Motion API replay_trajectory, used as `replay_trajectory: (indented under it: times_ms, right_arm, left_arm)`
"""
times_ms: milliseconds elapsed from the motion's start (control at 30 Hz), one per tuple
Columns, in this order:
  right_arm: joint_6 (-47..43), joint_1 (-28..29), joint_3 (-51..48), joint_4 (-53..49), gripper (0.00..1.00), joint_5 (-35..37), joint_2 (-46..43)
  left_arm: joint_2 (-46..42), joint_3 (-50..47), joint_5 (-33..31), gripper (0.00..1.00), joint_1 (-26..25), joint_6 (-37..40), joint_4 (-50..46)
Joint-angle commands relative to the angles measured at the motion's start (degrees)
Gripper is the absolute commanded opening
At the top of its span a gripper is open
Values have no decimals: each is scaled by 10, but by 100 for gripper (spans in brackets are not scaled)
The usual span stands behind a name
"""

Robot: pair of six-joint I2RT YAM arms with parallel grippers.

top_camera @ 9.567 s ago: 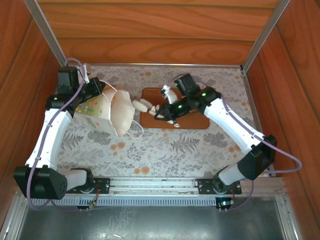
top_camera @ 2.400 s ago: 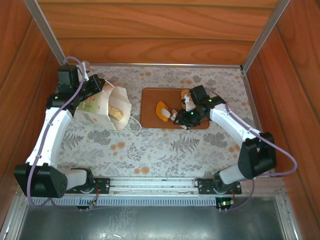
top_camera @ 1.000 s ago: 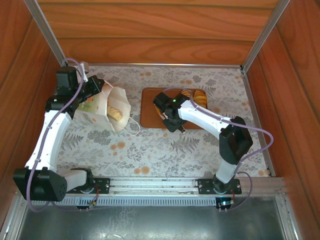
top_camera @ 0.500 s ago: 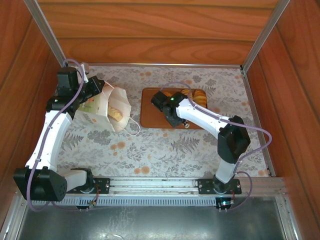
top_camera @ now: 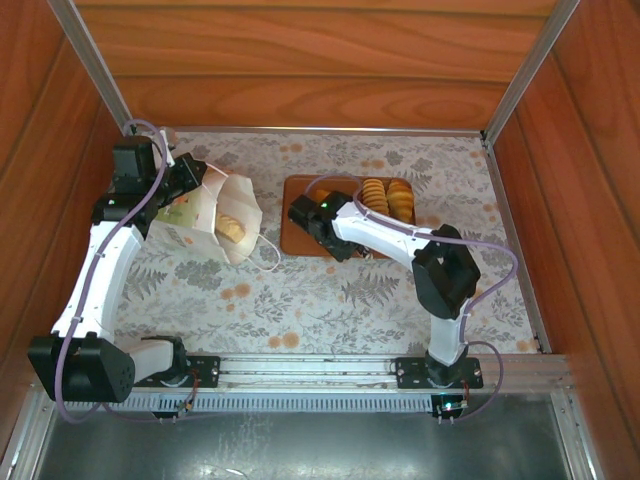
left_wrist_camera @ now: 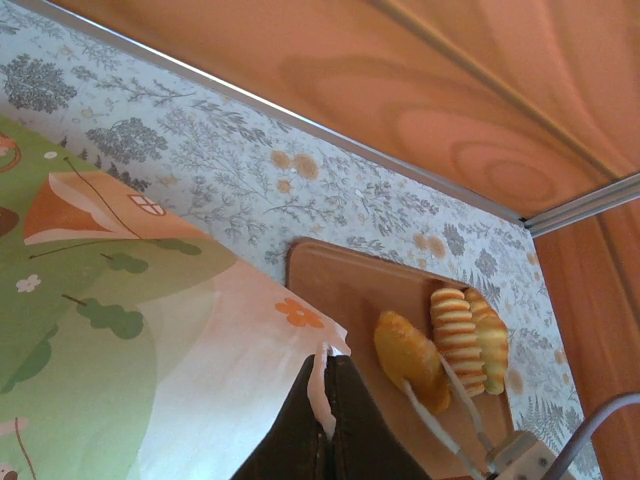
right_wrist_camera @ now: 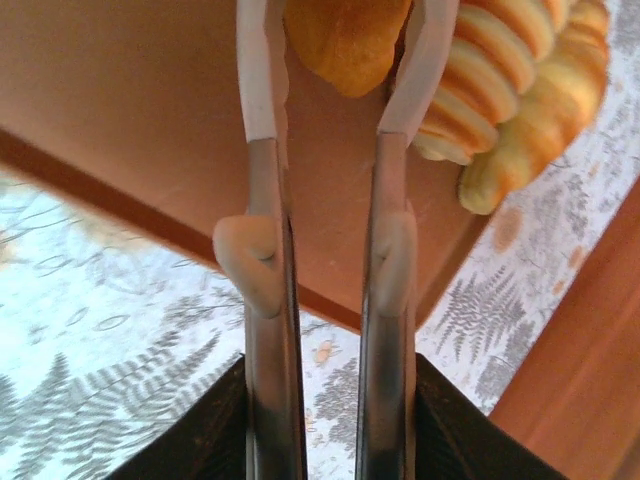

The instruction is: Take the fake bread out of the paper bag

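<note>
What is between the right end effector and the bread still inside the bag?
Nothing visible blocks it. The right end effector is open over the tray; the paper bag lies with its mouth toward it, bread showing inside. Bare tablecloth and the bag's string handle lie between.

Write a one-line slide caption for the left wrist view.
Left gripper pinches the paper bag by its rim; three fake bread pieces lie on the brown tray beyond.

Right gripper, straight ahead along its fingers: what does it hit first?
The orange-brown pastry on the brown tray. It lies directly between the open right gripper fingertips. Depth is unclear, so the tips may already be straddling it. The ridged roll sits just beside that line.
</note>
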Motion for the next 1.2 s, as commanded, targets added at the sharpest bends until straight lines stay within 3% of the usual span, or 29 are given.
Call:
replay_trajectory:
  times_ms: [0, 100, 200, 300, 433, 633, 1067, 1167]
  right_arm:
    - [-9, 9, 12, -21, 42, -57, -23]
    - [-4, 13, 17, -29, 42, -60, -24]
    - [4, 15, 17, -32, 34, -41, -25]
    - [31, 16, 23, -41, 26, 30, -24]
    - [43, 15, 30, -41, 28, 126, -21]
    - [27, 15, 34, -25, 32, 159, 18]
    - [-6, 55, 20, -37, 40, 101, 40]
    - [-2, 61, 31, -43, 43, 46, 31]
  left_arm:
    - [-5, 0, -2, 0, 5, 2, 15]
    - [-6, -1, -2, 0, 4, 1, 16]
    - [-7, -2, -2, 0, 5, 0, 17]
    - [-9, -3, -3, 0, 4, 0, 17]
    - [-10, -4, -3, 0, 5, 0, 18]
    - [-12, -8, -13, 0, 7, 1, 18]
    - [-6, -7, -10, 0, 18, 3, 20]
    - [-6, -6, -9, 0, 18, 3, 21]
